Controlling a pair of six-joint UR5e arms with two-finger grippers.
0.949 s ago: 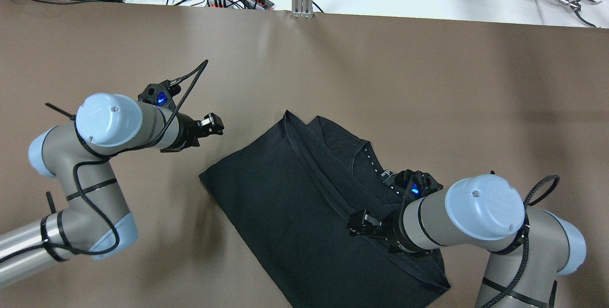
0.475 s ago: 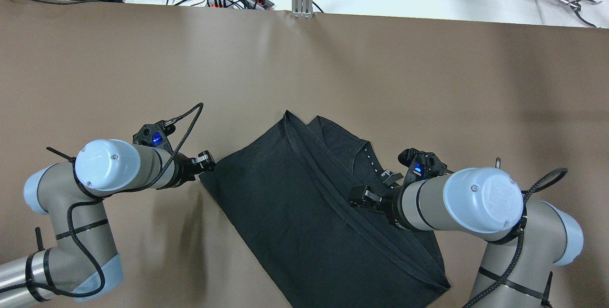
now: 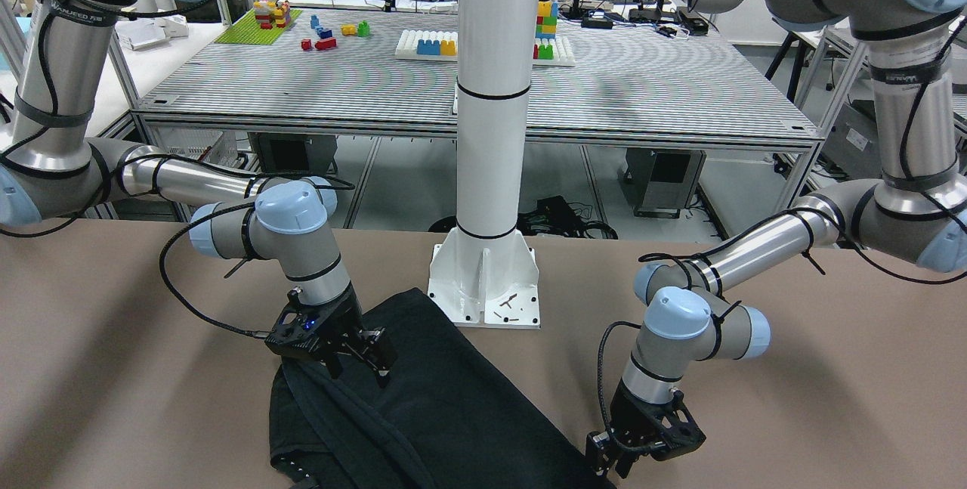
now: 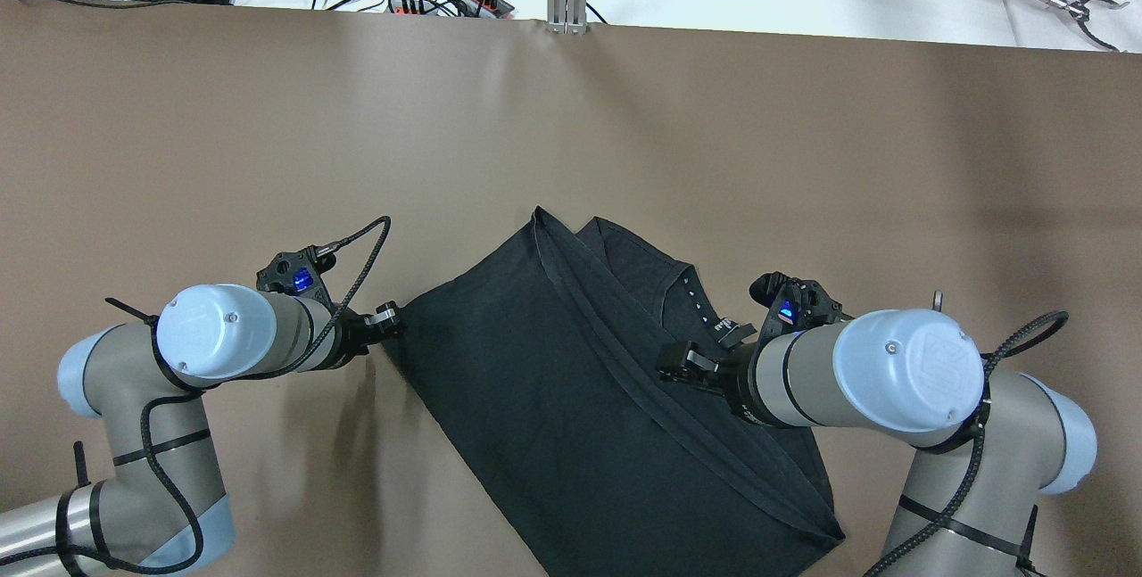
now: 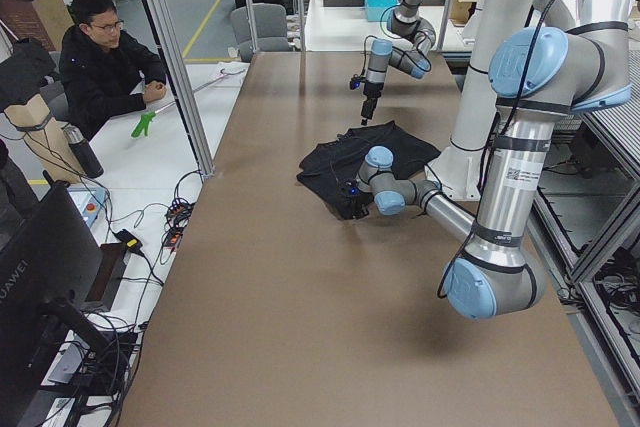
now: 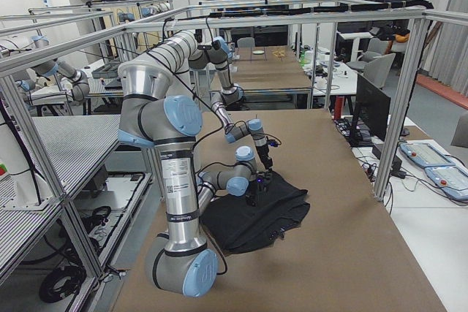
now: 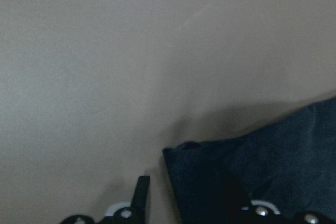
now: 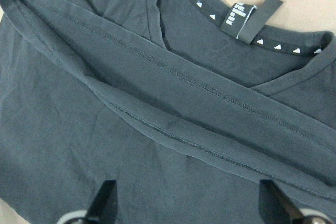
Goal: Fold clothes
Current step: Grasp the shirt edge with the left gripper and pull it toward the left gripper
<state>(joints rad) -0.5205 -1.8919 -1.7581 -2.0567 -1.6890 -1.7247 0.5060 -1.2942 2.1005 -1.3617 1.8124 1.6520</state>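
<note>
Clothes [image 4: 553,381]: black matte soft fabric, stitched hems, folded on brown worktop [image 4: 268,113]. Left gripper [image 4: 390,320] low at its corner, fingers [image 7: 142,195] apart; right gripper [image 4: 675,363] over hem, fingers [image 8: 105,200] wide.

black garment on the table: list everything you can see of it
The black garment is soft matte fabric with no print, folded into a rough rectangle lying flat and diagonal on the brown table. A stitched hem crosses it. Past the hem the collar faces up, taped with small white triangles and carrying a black label. The left gripper is open astride its left corner. The right gripper is open over the hem; contact unclear.
</note>
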